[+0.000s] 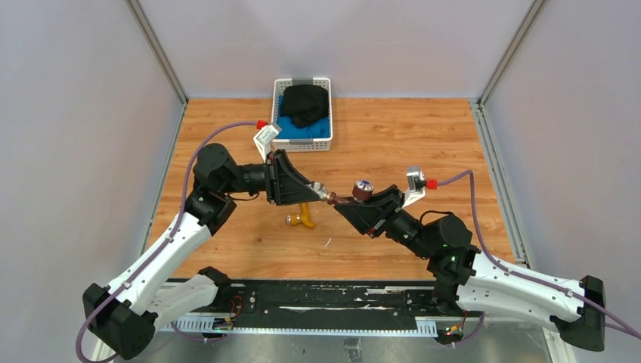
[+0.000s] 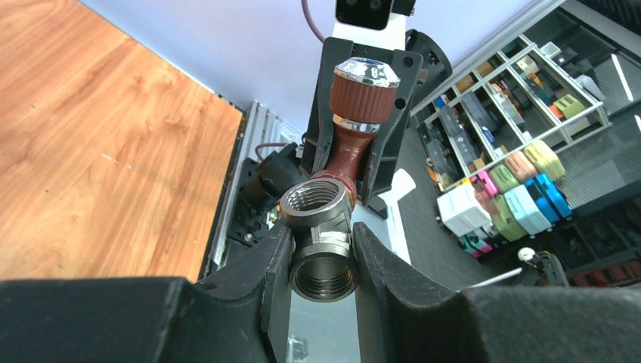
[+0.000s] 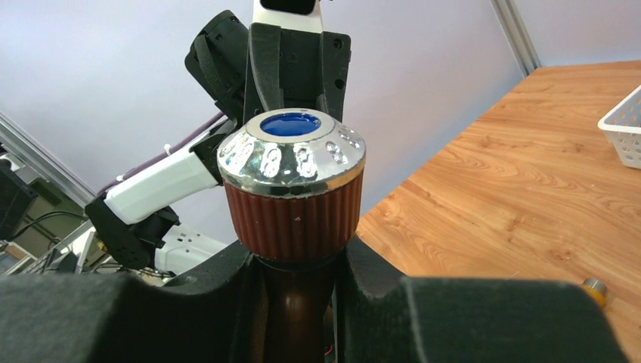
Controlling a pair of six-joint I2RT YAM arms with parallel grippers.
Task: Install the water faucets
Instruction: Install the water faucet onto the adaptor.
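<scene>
we see the left jaws and the right jaws meet in the air over the middle of the tabletop [image 1: 423,136]. the left jaws pinch a small grey metal fitting [image 2: 321,242] from both sides. one of its round holes with threads faces the left wrist camera, and another hole opens on top. the right jaws pinch the dark red-brown faucet [image 3: 293,204] by its neck, just under its round knob [image 3: 291,155]. the knob has a shiny silver top with a blue spot in the middle. the far end of this faucet touches the grey fitting. we cannot tell if it is screwed in. the yellow brass faucet [image 1: 302,218] lies on the tabletop near the middle, just below the left jaws, and nothing holds it. a white basket [image 1: 302,147] stands at the far edge, with a black cloth [image 1: 305,104] and something blue [image 1: 314,132] inside.
</scene>
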